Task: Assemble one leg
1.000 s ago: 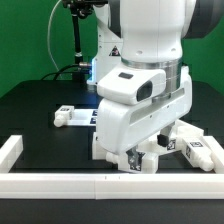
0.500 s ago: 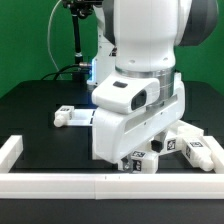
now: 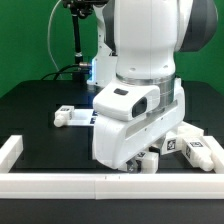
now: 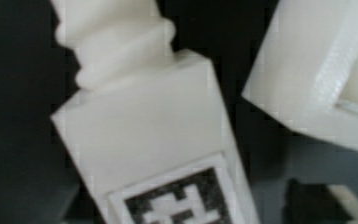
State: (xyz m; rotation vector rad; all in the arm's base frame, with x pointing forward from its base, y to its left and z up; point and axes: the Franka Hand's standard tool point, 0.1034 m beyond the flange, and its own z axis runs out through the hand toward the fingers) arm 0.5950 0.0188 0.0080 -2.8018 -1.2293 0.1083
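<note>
Under my wrist housing (image 3: pixel 135 100), low over the front of the desk (image 3: pixel 40 120), my end effector (image 3: pixel 136 160) is mostly hidden, so I cannot tell how wide it stands or whether it grips anything. The leg (image 4: pixel 149 150) fills the wrist view, tag face toward the camera, its threaded end near a white panel (image 4: pixel 318 80). Beyond it, spare legs (image 3: pixel 195 148) lie at the exterior view's right. My worry is that a shallow or off-centre hold could let the leg tilt or slip, and its threaded end could knock that panel.
</note>
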